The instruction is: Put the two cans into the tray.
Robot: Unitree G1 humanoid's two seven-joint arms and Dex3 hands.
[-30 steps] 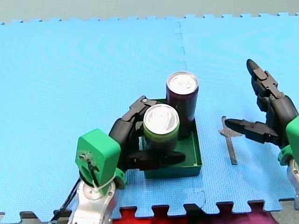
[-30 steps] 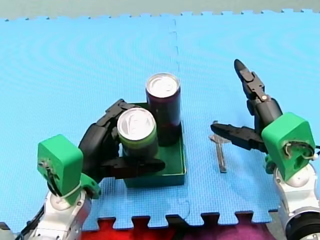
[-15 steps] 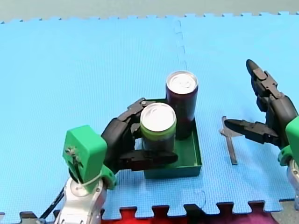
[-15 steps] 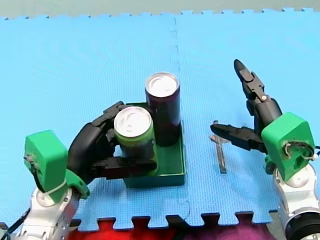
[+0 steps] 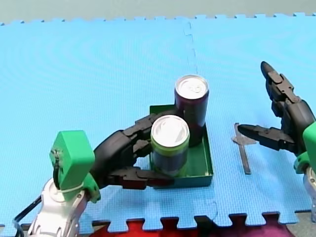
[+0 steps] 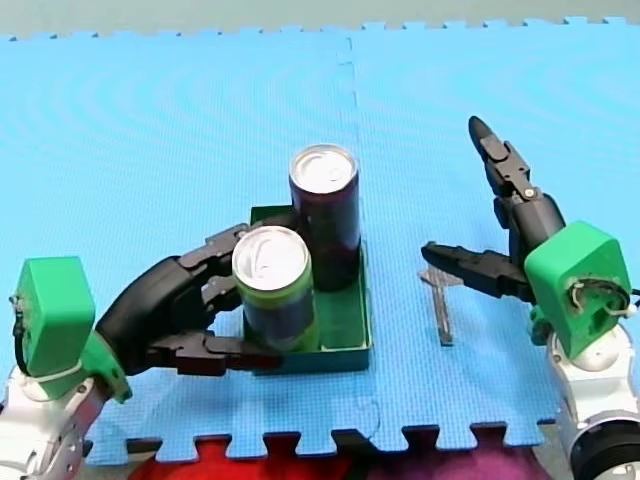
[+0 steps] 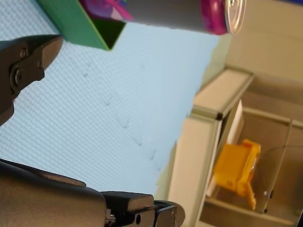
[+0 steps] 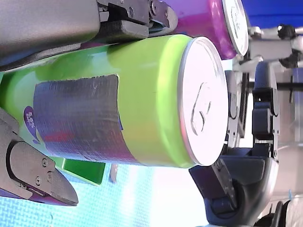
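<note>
First head view, green can (image 5: 169,150) near tray (image 5: 210,159) front edge

The left robot hand (image 5: 118,155) and right robot hand (image 5: 291,123) are black and jointed, with small screws. Green wrist blocks (image 5: 73,154) at 7 and 4 o'clock top silver forearms (image 6: 590,400). What seems a thin black cable (image 5: 28,211) hangs at 7 o'clock.

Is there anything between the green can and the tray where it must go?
Nothing visible does. The green can stands inside the tray, next to the purple can. The left hand is at the green can's left side; the right hand is over the mat, right of the tray.
</note>
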